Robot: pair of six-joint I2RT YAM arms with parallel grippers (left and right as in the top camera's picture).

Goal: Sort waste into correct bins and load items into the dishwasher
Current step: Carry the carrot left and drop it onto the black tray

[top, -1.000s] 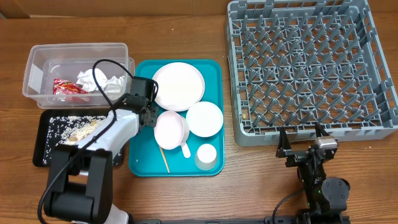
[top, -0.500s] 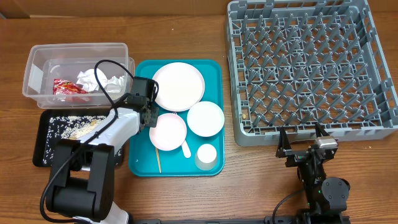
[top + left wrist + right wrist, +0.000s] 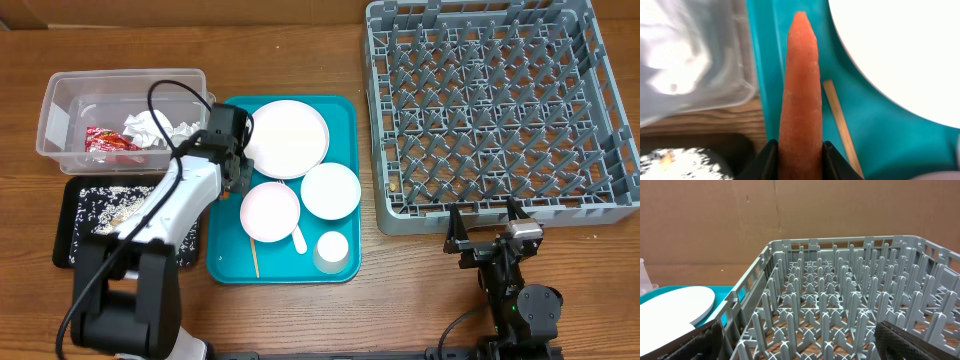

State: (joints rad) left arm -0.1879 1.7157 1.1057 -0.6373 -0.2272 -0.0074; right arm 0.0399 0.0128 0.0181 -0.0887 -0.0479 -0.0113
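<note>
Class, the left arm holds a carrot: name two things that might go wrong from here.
The left gripper pinches the carrot near one end, most of it sticking out; it may pivot or slip onto the teal tray. The clear tub holds wrapper and napkins, the black tray food scraps; the nearby tub seems the wrong bin.

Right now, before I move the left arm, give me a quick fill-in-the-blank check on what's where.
The left jaws are shut on the orange ____. The red wrapper lies in the clear ____. The grainy scraps lie in the ____ tray. The ____ jaws are open and empty.
Missing: carrot; tub; black; right.
</note>
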